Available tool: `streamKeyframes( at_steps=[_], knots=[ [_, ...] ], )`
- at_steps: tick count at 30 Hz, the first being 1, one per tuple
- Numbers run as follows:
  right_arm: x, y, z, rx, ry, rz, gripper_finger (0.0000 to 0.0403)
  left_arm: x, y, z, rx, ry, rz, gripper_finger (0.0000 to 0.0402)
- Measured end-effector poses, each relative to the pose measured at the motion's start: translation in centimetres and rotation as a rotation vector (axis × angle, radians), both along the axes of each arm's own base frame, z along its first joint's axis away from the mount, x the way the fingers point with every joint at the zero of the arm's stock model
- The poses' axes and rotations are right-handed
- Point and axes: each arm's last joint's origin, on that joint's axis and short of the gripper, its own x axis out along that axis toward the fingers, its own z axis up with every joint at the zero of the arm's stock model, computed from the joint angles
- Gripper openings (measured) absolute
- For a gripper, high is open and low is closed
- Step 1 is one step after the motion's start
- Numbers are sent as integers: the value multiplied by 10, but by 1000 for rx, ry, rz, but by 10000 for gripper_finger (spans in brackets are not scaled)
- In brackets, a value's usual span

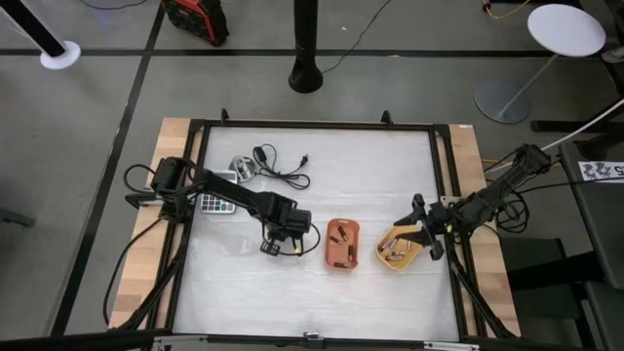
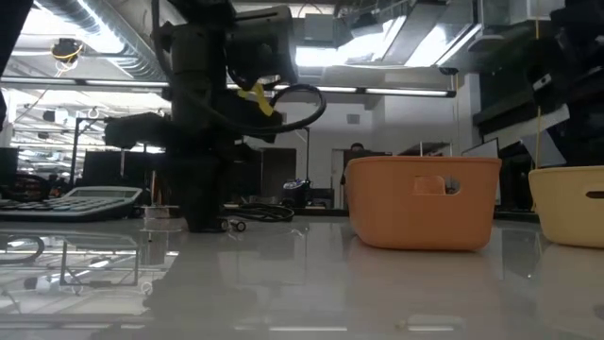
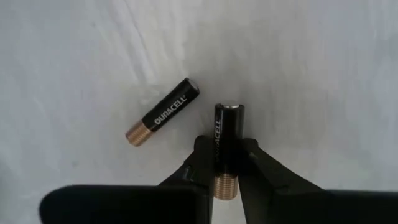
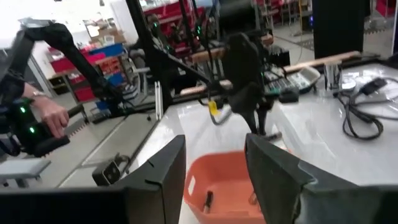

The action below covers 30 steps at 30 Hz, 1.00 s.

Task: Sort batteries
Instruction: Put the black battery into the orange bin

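Observation:
My left gripper (image 1: 275, 246) points down at the white table, left of the orange tray (image 1: 330, 255), and is shut on a black and copper battery (image 3: 226, 124). A second battery of the same kind (image 3: 163, 112) lies flat on the table right beside it. My right gripper (image 1: 425, 236) is open and empty over the yellow tray (image 1: 382, 255); its fingers stand apart in the right wrist view (image 4: 214, 171). Both trays hold a few small batteries, as in the orange tray (image 4: 208, 199). My left gripper pinches the battery's two long sides (image 3: 219, 158) between its two fingers (image 3: 202, 155), around the middle and toward the copper end (image 3: 225, 186). The fingers come from above and lie across the battery. Whether the battery rests on the table or hangs just above it, I cannot tell.
A grey calculator (image 1: 216, 205), a black coiled cable (image 1: 283, 168) and a small silvery object (image 1: 241, 168) lie at the far left of the table. The black frame rail (image 1: 312, 125) runs round the table. A person's hand (image 4: 53, 115) shows in the room beyond.

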Motion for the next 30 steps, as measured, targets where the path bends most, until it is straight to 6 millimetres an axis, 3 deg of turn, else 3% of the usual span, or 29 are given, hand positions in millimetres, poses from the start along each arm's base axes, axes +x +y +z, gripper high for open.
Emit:
streamKeyframes(
  at_steps=[4,13,30],
  knots=[
    [0,0,7,-14,-73,11,161,1,-1,2,-53,5,83,37],
    [-4,2,16,-231,-212,123,161,16,-10,19,-250,-33,161,38],
    [-3,-31,1,-272,-65,-5,161,40,-15,58,-372,-143,260,37]
  ],
)
